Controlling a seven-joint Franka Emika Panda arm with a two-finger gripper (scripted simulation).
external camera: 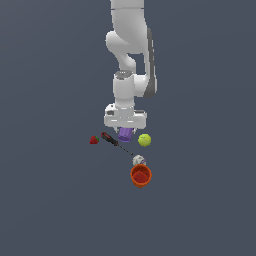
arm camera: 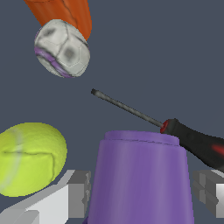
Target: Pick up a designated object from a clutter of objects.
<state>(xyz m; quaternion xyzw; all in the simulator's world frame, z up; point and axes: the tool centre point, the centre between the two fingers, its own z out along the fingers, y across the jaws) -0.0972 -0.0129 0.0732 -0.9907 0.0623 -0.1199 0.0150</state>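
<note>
The purple cup stands mouth down on the grey floor, directly under my gripper. In the wrist view the cup fills the space between my gripper's two fingers. Both fingers are against the cup's walls, so the jaws are closed on it. The clutter lies close by: a yellow-green ball, a black-and-red screwdriver, a red strawberry, a whitish ball and an orange-red cup.
In the wrist view the yellow-green ball sits right beside one finger. The screwdriver's handle lies just behind the purple cup near the other finger. The whitish ball and orange-red cup are farther off.
</note>
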